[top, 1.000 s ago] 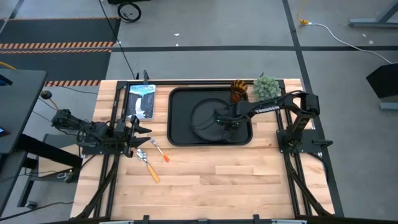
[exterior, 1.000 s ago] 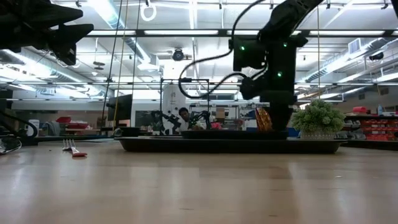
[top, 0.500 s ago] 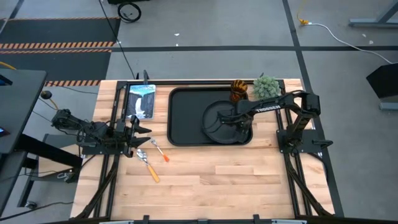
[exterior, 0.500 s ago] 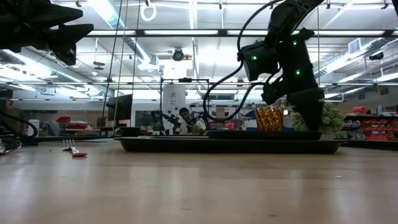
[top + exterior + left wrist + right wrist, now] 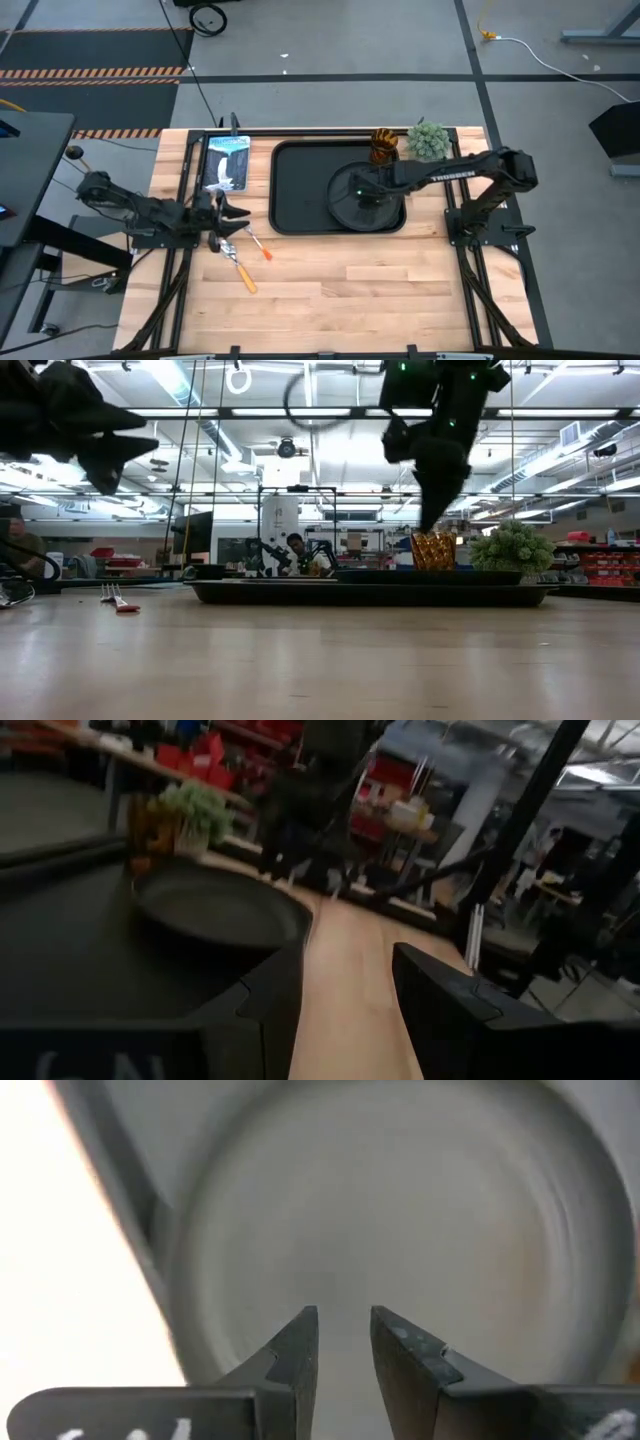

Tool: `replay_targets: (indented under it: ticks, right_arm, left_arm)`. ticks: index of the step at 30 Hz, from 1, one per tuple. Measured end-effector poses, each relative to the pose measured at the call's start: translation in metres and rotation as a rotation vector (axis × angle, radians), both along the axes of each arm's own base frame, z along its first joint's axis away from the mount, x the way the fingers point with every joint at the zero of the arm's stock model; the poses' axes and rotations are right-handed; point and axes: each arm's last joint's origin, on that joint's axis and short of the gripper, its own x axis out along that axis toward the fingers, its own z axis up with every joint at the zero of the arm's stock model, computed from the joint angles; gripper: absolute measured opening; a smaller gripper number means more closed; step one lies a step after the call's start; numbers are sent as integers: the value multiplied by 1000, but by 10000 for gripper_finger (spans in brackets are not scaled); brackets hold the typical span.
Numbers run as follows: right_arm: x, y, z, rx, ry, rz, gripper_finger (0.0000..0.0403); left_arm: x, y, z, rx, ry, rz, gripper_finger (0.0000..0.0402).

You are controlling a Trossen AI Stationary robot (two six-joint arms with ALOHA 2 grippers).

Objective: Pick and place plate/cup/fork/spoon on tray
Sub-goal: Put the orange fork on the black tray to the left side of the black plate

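The black plate [image 5: 350, 212] lies flat in the right half of the black tray [image 5: 282, 190], and shows from above in the right wrist view [image 5: 400, 1200]. My right gripper [image 5: 365, 195] hangs above the plate, pointing down, slightly open and empty [image 5: 345, 1330]. The amber cup [image 5: 384, 145] stands in the tray's far right corner. The fork [image 5: 258, 243] and the spoon [image 5: 238, 268] lie on the table left of the tray's near edge. My left gripper [image 5: 238, 213] is open and empty [image 5: 345, 990], above the table just left of the tray.
A green plant [image 5: 428, 140] stands right of the cup at the far edge. A blue and white flat object [image 5: 227, 165] lies left of the tray. The tray's left half is bare. The near half of the table is bare wood.
My right gripper has slid the plate across the tray floor toward the table's right edge, then risen off it; the plate now lies flat in the tray's right half. My left gripper has shifted a little toward the tray.
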Motion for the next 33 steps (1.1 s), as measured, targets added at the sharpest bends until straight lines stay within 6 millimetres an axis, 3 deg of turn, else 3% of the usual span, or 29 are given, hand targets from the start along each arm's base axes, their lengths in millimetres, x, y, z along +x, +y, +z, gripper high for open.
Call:
replay_targets:
  ticks: [7,12,19,27,33]
  right_arm:
    - [10,14,5,-247,-63,96,101]
    - [18,3,13,-517,-98,70,101]
    - [37,-15,37,-774,-289,-41,101]
    - [41,-38,48,-845,-330,6,92]
    - [42,-46,40,-816,-397,105,84]
  left_arm:
    - [6,-3,-5,-156,192,-10,165]
    - [13,-1,-7,-296,303,142,165]
    - [19,5,-5,-480,504,331,163]
    - [34,-1,14,-514,703,498,140]
    - [47,-16,7,-604,852,590,133]
